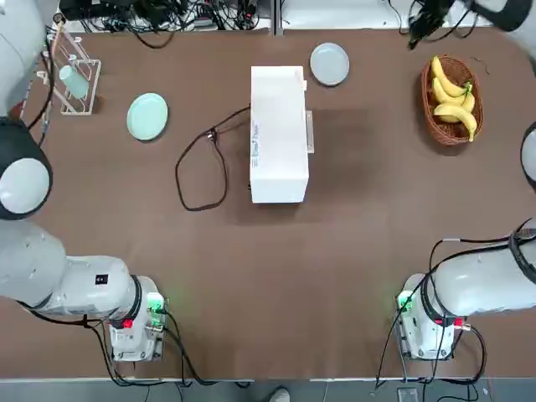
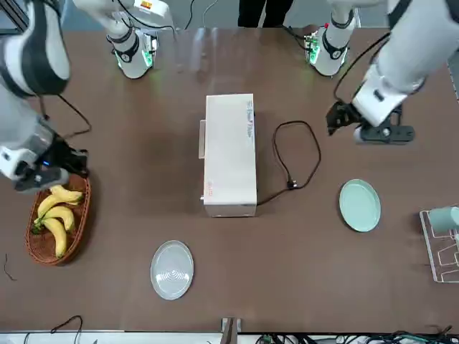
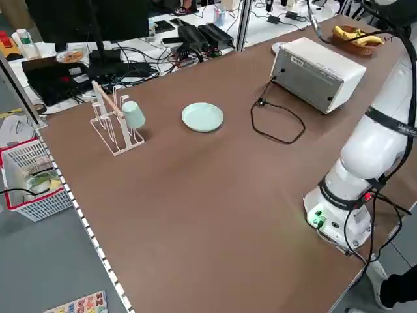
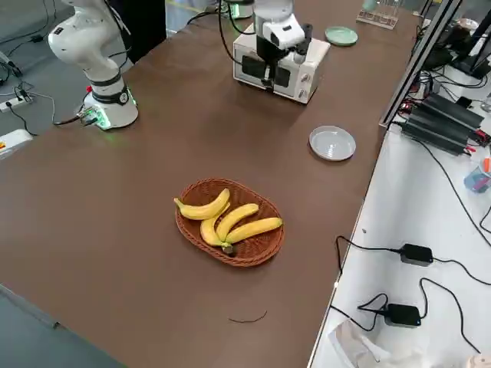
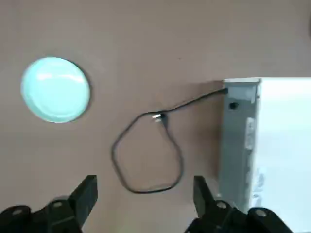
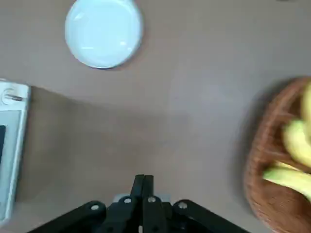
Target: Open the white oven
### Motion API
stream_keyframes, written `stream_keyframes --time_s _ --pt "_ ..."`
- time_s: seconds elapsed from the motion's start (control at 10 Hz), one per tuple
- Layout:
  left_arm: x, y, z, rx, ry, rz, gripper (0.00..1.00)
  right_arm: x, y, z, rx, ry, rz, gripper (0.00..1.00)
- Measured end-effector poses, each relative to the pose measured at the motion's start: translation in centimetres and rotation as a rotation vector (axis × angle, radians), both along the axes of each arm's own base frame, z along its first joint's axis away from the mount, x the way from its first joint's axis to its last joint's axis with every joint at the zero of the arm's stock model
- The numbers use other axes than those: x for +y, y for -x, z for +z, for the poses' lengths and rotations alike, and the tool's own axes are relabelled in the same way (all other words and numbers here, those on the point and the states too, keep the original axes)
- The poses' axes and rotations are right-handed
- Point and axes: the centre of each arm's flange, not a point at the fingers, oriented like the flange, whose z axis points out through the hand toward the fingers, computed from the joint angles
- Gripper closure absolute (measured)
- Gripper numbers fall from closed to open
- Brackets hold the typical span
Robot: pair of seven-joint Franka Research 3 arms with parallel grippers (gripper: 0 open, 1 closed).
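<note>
The white oven (image 1: 278,134) stands at the table's middle, long side running away from me, its door shut and facing my right (image 4: 285,74). Its black cord (image 1: 203,167) loops on the table on my left side. My left gripper (image 2: 338,119) hangs open above the table near the cord, with nothing between its fingers (image 5: 87,193); its wrist view shows the oven's back panel (image 5: 238,141). My right gripper (image 2: 70,162) is shut and empty, raised between the oven and the banana basket (image 2: 56,218). Neither gripper touches the oven.
A wicker basket of bananas (image 1: 452,99) sits far right. A grey plate (image 1: 329,64) lies behind the oven, and a green plate (image 1: 147,115) lies to its left. A rack holding a green cup (image 1: 74,82) stands at the far left.
</note>
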Motion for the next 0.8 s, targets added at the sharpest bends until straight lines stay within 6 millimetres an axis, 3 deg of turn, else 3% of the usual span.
stream_keyframes --time_s 0.1,0.4,0.8 --pt "-2.6 0.8 -1.6 0.017 0.004 0.006 0.30 3.1 0.8 -2.1 0.030 -0.075 0.007 0.99" --pt "-9.3 3.0 -5.2 0.041 0.024 0.025 0.78 10.1 3.6 -4.2 0.135 -0.283 -0.003 0.99" --pt "-19.5 7.4 -12.9 0.017 -0.064 0.162 0.99 17.2 7.7 -7.4 0.200 -0.326 0.060 0.99"
